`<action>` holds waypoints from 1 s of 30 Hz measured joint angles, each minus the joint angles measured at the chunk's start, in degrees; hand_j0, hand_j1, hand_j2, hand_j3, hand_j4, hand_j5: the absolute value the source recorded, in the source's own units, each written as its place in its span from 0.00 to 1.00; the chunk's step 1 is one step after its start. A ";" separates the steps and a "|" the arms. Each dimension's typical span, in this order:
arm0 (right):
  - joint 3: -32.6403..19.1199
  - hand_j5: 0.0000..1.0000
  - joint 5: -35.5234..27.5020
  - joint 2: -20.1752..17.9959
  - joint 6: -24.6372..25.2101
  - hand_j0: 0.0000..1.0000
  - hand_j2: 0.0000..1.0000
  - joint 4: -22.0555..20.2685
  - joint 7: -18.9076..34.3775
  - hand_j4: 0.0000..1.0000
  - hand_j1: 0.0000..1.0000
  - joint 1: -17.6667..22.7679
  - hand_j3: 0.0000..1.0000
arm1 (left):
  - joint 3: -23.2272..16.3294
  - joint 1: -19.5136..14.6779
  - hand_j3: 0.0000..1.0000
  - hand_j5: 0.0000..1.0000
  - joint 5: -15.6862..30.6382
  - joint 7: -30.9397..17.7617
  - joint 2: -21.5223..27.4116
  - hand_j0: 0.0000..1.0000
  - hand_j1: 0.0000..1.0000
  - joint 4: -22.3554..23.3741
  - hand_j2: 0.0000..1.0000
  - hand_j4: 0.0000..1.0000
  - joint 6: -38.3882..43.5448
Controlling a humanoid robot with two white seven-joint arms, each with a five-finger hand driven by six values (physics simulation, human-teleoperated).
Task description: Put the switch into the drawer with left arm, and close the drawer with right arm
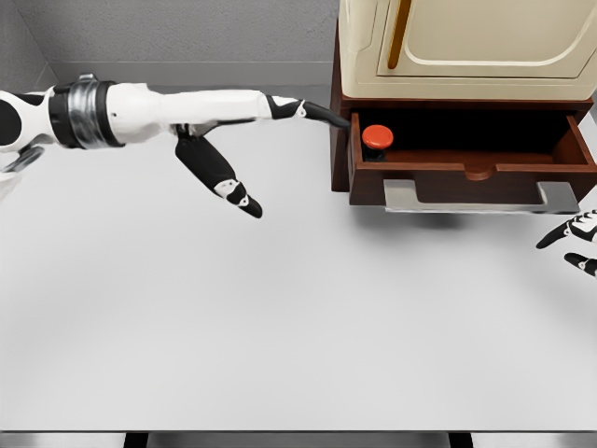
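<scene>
The switch (377,138), a red button on a dark base, sits inside the open brown drawer (466,177) at its left end. My left hand (270,149) hovers just left of the cabinet, open, fingers stretched toward the drawer's left corner and thumb hanging down; it holds nothing. My right hand (574,241) shows only its fingertips at the right edge, below and right of the drawer's grey handle (480,197), fingers spread and open.
A cream cabinet (466,47) with a door and a wooden handle stands above the drawer at the back right. The white table (280,327) spreads in front, its near edge along the bottom of the view. A grey wall is behind.
</scene>
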 measured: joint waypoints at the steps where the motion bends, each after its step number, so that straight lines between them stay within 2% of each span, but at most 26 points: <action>1: -0.16 0.57 -0.02 0.00 0.00 0.57 0.57 0.00 0.04 0.57 0.57 -0.09 0.57 | -0.09 -0.53 1.00 1.00 0.75 0.00 -0.23 1.00 1.00 0.03 1.00 1.00 2.31; 5: -0.57 0.57 -0.06 -0.05 0.00 0.57 0.57 0.00 0.16 0.57 0.57 0.18 0.57 | -0.33 -0.70 1.00 1.00 4.22 0.01 -0.90 1.00 1.00 0.21 1.00 1.00 7.84; 10: -0.79 0.57 -0.06 -0.18 0.00 0.57 0.57 0.00 0.32 0.57 0.57 0.53 0.57 | -0.52 -1.23 1.00 1.00 5.95 0.01 -3.03 1.00 1.00 0.13 1.00 1.00 11.59; 18: -2.46 0.57 -0.07 -1.64 0.00 0.57 0.57 0.00 0.83 0.57 0.57 1.85 0.57 | -1.14 -2.11 1.00 1.00 6.06 0.01 -7.47 1.00 1.00 2.10 1.00 1.00 14.04; 30: -3.29 0.60 -0.09 -1.46 0.00 0.60 0.60 0.00 0.93 0.60 0.60 1.76 0.60 | -1.70 -2.11 1.00 1.00 5.13 0.02 -9.23 1.00 1.00 5.38 1.00 1.00 16.40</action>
